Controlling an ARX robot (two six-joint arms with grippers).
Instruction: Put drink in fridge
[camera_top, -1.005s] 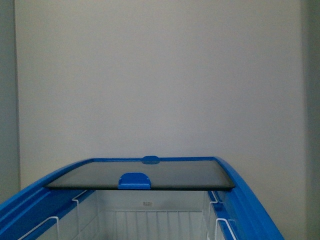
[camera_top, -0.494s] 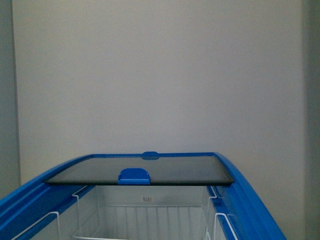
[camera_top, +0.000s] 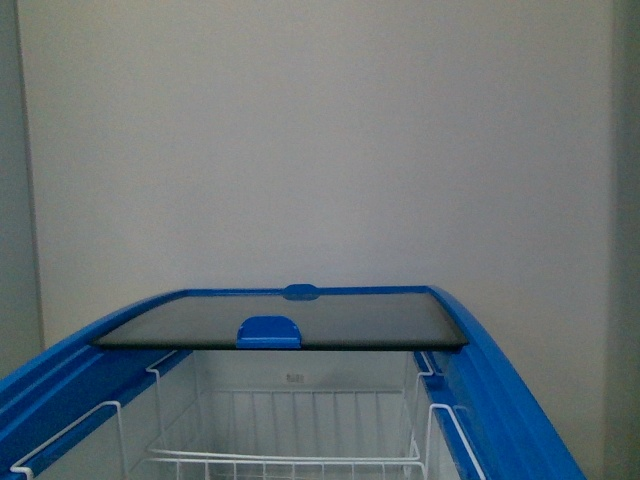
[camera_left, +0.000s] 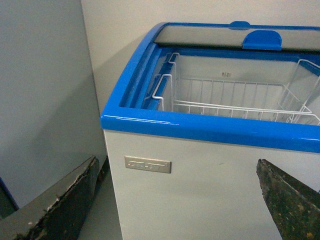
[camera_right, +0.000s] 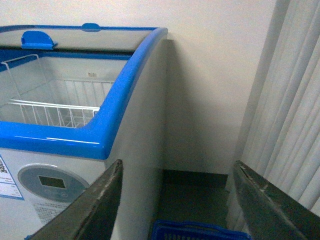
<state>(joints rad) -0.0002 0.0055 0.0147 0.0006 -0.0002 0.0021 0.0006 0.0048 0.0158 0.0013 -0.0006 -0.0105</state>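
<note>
The left tool (camera_left: 175, 200) hangs spread wide, its scuffed dark fingers (camera_left: 65, 205) empty, just before the fridge (camera_left: 200, 190) and below its rim. The right tool (camera_right: 175, 205) is likewise released and bare, at the fridge's right front corner. The fridge is a white, smooth-walled chest with a glossy rounded blue rim (camera_top: 70, 375); its dark glass lid (camera_top: 290, 325), with a blue moulded handle (camera_top: 268, 331), sits slid to the far end. Inside lies a white wire basket (camera_top: 290, 455). Pale vertical blinds (camera_right: 290, 130) hang right of the fridge.
</note>
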